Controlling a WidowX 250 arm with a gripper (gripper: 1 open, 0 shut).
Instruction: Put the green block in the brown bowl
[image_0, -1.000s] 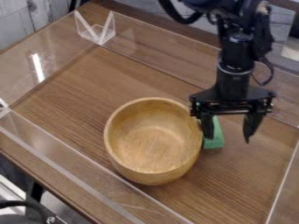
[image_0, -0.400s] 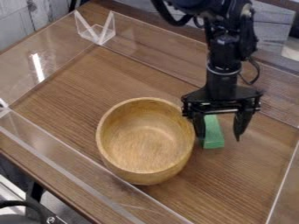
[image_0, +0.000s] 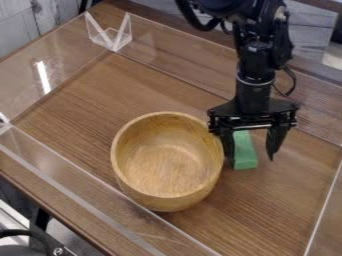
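Note:
The green block (image_0: 246, 151) lies flat on the wooden table just right of the brown bowl (image_0: 166, 160), almost touching its rim. My gripper (image_0: 249, 146) hangs straight down over the block, open, with one dark finger on each side of it and the fingertips close to the table. The bowl is empty, and its thick rim sits just left of my left finger (image_0: 221, 138).
Clear plastic walls (image_0: 80, 200) border the table at the front and left. A small clear stand (image_0: 110, 32) sits at the back left. The table's right edge (image_0: 327, 190) lies close to the gripper.
The bowl and arm shifted slightly a second ago, so they sit a little further left now. Over the last half second nothing visibly moved; the gripper stays open around the block.

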